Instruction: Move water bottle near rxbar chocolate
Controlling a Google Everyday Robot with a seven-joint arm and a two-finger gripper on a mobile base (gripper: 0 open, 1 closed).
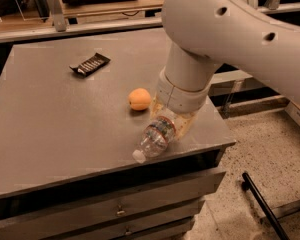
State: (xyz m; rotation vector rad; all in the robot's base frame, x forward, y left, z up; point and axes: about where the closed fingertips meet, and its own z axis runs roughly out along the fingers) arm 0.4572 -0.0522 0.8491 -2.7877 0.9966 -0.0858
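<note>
The water bottle (154, 138) is clear crinkled plastic with a white cap pointing to the front left. It lies low at the front right of the grey table (50, 129). My gripper (171, 120) hangs under the big white arm and is shut on the bottle's rear half, one pale fingertip (188, 125) showing on its right side. The rxbar chocolate (90, 64), a small dark wrapper with pale stripes, lies at the back left of the table, far from the bottle.
A round orange fruit (139, 99) sits just left of the gripper, between the bottle and the bar. The table's front edge is close under the bottle cap. A black bar (260, 204) lies on the speckled floor at the right.
</note>
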